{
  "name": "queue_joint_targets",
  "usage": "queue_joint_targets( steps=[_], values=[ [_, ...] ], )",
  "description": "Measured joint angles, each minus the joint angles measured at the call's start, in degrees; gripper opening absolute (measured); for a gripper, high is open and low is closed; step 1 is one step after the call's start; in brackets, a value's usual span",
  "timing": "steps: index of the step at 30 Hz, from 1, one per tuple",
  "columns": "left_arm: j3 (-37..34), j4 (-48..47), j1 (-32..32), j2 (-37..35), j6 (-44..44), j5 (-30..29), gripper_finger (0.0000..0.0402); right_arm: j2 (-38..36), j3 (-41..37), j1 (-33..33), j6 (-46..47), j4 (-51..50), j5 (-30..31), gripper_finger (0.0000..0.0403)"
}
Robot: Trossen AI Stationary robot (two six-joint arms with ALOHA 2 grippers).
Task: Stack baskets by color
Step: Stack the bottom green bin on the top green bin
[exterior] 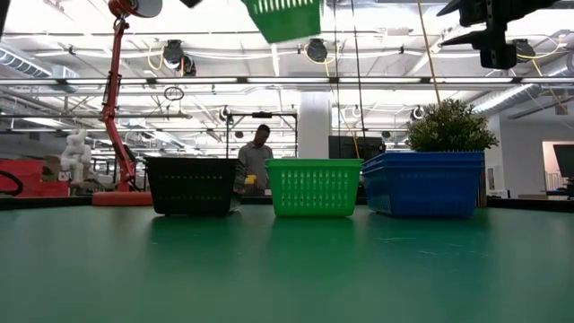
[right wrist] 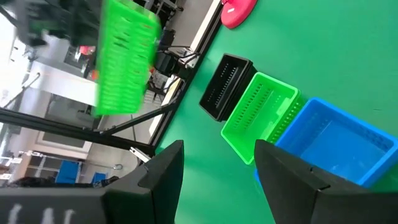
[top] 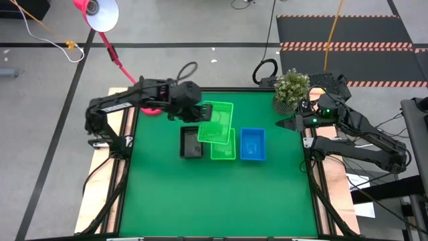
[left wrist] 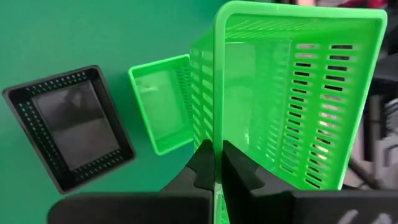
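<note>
My left gripper is shut on a bright green basket and holds it high over the mat, above the row of baskets. That row stands on the table: a black basket on the left, a second green basket in the middle and a blue basket on the right, each on its bottom. The low view shows the held basket well above the row. My right gripper waits open at the table's right edge, beside the plant. My left gripper pinches one wall of the green basket at its rim, with one finger outside the wall and the other inside. The fingers slant down from the table's far left. The basket hangs tilted, lifted clear of the table.
A potted plant stands at the far right corner. A red lamp arm rises at the far left, and its pink base shows left of the black basket. A person is in the room behind. The near half of the green mat is free.
</note>
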Motion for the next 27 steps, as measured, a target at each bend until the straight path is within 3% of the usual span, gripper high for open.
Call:
queue_joint_targets(
  steps=[14,27],
  values=[
    [-0.29,1.11,-0.12,12.28,4.05,0.84,0.0007,0.00,0.00,0.00,-2.25,3.98,-0.02,0.0191],
    [-13.43,11.98,-0.09,13.06,1.37,3.31,0.0009,0.00,0.00,0.02,-5.26,4.31,-1.75,0.0191]
  ],
)
